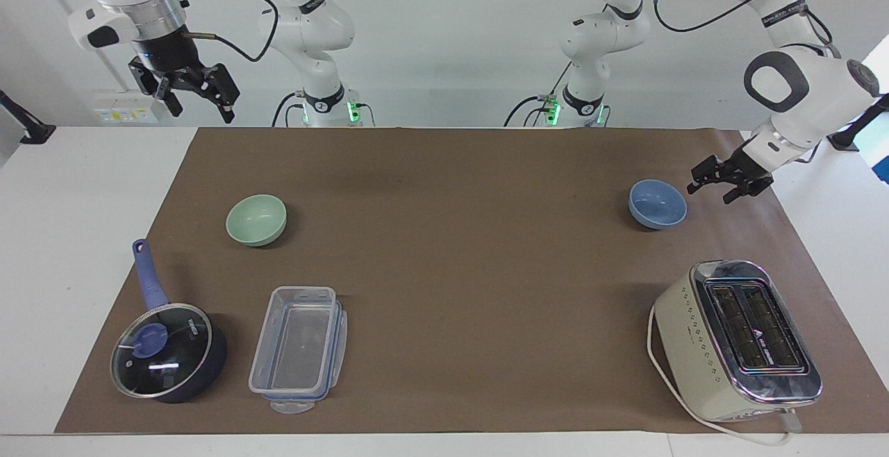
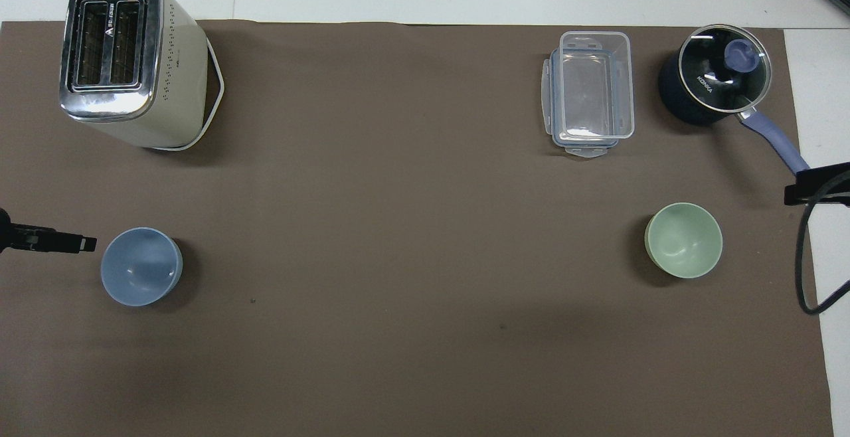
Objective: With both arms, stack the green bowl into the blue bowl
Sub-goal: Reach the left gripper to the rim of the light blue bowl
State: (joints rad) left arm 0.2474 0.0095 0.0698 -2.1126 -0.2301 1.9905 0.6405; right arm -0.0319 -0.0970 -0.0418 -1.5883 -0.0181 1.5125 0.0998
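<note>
The green bowl [image 1: 256, 219] sits upright on the brown mat toward the right arm's end; it also shows in the overhead view [image 2: 683, 240]. The blue bowl [image 1: 657, 203] sits upright toward the left arm's end, also seen from overhead [image 2: 141, 266]. My left gripper [image 1: 710, 193] is open and empty, low over the mat just beside the blue bowl, not touching it. One of its fingers [image 2: 63, 244] shows in the overhead view. My right gripper [image 1: 201, 110] is open and empty, and waits high over the table's edge at its own end.
A cream toaster [image 1: 740, 339] with its cord stands farther from the robots than the blue bowl. A clear lidded container [image 1: 298, 349] and a dark blue saucepan [image 1: 167, 349] with a glass lid lie farther out than the green bowl.
</note>
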